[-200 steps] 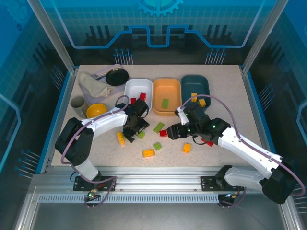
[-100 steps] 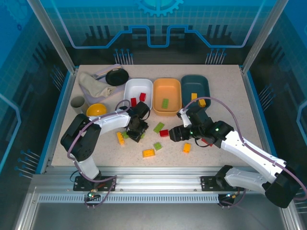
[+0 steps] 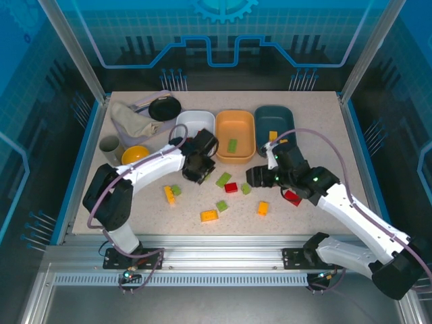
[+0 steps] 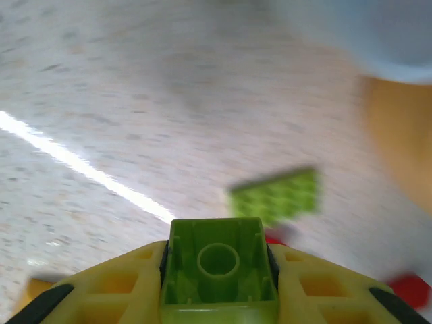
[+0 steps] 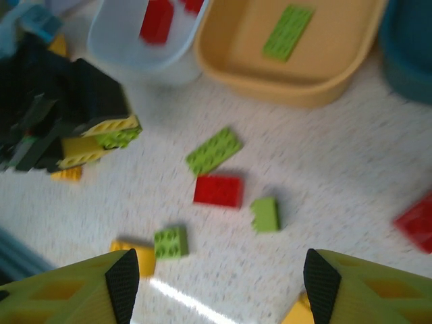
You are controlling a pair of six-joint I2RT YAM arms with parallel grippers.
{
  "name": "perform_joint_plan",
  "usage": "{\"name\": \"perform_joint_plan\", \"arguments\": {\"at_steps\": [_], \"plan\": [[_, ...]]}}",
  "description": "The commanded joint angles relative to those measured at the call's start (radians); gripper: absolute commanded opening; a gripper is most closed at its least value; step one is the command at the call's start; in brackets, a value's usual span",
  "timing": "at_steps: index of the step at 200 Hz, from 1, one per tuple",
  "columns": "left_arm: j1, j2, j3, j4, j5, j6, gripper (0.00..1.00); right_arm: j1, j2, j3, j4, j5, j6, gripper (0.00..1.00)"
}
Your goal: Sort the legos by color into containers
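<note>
Fingers (image 4: 128, 283) on the left gripper (image 4: 217, 253) are clamped tight on a light green brick (image 4: 217, 270). Its hollow underside faces the left wrist cam, up off the table (image 4: 101, 101). Just past it a flat green plate (image 4: 275, 196) lies on the tabletop, all pretty blurry.

Over on the right wrist cam, the right gripper (image 5: 216, 290) has its fingers (image 5: 67, 293) spread wide with nothing between them. It hovers over loose bricks, and a red brick (image 5: 218, 190) sits just beside that flat green plate. The white tray (image 5: 115, 47) has a red piece (image 5: 156, 20) in it, and the orange tray (image 5: 324, 81) holds a green strip (image 5: 288, 32).

From the top cam, the left gripper hangs just in front of the white tray. The right one is near the middle of the scattered bricks. The teal tray (image 3: 277, 116) has a yellow brick (image 3: 273, 135) inside.
</note>
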Motion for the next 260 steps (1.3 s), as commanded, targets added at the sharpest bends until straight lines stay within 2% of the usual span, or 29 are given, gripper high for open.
{"name": "perform_joint_plan", "arguments": {"at_steps": [1, 59, 100, 121, 143, 153, 169, 213, 235, 249, 260], "plan": [[-0.012, 0.074, 0.168, -0.089, -0.048, 0.189, 0.33, -0.066, 0.010, 0.053, 0.046, 0.060, 0.084, 0.68], [-0.011, 0.412, 0.595, -0.039, 0.056, 0.449, 0.37, -0.236, 0.135, 0.145, 0.108, -0.039, 0.213, 0.68], [0.003, 0.623, 0.812, -0.064, 0.104, 0.465, 0.39, -0.274, 0.162, 0.166, 0.083, -0.077, 0.224, 0.68], [0.019, 0.696, 0.862, -0.063, 0.125, 0.456, 0.41, -0.285, 0.155, 0.152, 0.069, -0.086, 0.221, 0.68], [0.034, 0.743, 0.881, -0.037, 0.177, 0.450, 0.47, -0.295, 0.144, 0.134, 0.065, -0.094, 0.218, 0.68], [0.037, 0.755, 0.904, -0.048, 0.184, 0.457, 0.53, -0.297, 0.142, 0.132, 0.060, -0.094, 0.210, 0.68], [0.037, 0.754, 0.936, -0.065, 0.183, 0.472, 0.62, -0.298, 0.148, 0.136, 0.047, -0.090, 0.186, 0.69], [0.039, 0.645, 0.950, -0.115, 0.130, 0.471, 0.70, -0.280, 0.176, 0.144, -0.044, -0.061, 0.101, 0.67], [0.038, 0.520, 0.873, -0.117, 0.084, 0.476, 0.73, -0.242, 0.191, 0.147, -0.150, -0.023, 0.090, 0.67], [0.037, 0.424, 0.788, -0.112, 0.063, 0.503, 0.75, -0.215, 0.221, 0.154, -0.271, 0.008, 0.138, 0.68], [0.034, 0.329, 0.685, -0.073, 0.070, 0.547, 0.77, -0.208, 0.257, 0.137, -0.356, -0.014, 0.194, 0.70]]}}
